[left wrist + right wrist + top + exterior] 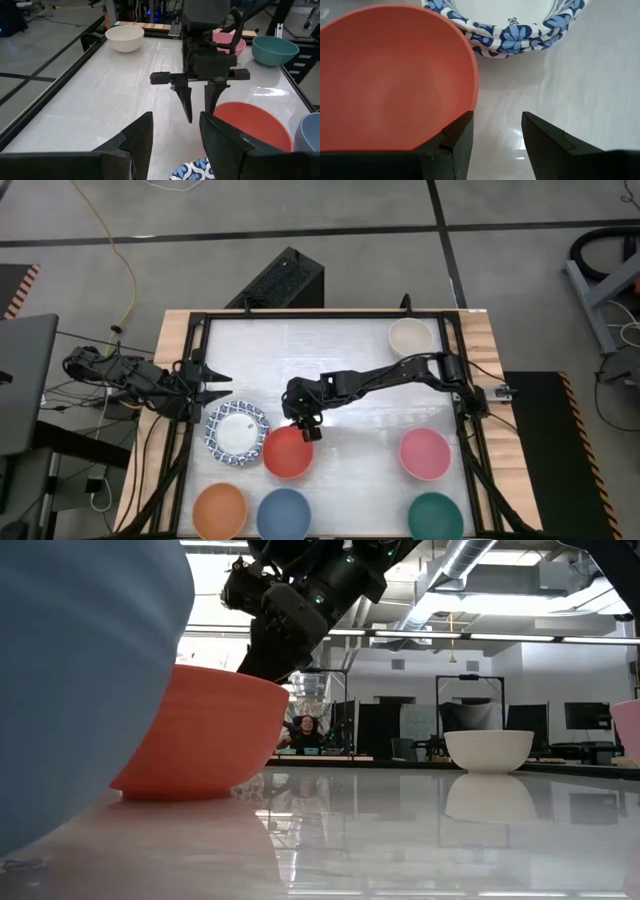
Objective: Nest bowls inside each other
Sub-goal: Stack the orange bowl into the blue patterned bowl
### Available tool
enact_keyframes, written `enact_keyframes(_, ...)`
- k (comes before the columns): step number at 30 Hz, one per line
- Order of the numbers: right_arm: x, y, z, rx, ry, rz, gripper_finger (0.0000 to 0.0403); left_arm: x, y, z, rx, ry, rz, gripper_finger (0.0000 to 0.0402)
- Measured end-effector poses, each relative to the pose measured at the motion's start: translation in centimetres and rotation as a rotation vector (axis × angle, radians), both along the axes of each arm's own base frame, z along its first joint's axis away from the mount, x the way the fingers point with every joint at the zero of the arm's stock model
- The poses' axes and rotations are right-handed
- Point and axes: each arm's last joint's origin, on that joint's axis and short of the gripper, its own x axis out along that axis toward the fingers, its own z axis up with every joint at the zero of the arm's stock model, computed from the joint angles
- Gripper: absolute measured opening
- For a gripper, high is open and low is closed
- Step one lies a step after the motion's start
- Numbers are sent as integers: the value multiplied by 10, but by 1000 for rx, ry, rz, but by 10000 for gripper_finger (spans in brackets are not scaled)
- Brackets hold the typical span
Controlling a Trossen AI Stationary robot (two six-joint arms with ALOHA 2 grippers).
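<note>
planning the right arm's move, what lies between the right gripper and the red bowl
Nothing lies between them. In the right wrist view the open right gripper hangs just beside the red bowl's rim, with only bare white table showing between the fingers.

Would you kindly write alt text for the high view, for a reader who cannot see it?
The right end effector, open, hangs over the far rim of the red bowl, beside the stacked blue-patterned bowls. The left end effector waits open at the table's left edge; beige, pink, green, blue and orange bowls sit apart.
</note>
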Motion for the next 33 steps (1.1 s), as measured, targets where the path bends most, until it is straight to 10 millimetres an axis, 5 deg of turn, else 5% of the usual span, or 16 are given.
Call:
enact_keyframes(10,2,9,15,26,-87,23,188,0,0,0,-9,-1,2,151)
enact_keyframes(28,8,23,-24,62,20,3,186,0,0,0,-37,-5,16,151)
enact_keyframes(33,5,24,-33,52,92,-22,151,0,0,0,-38,-8,17,151)
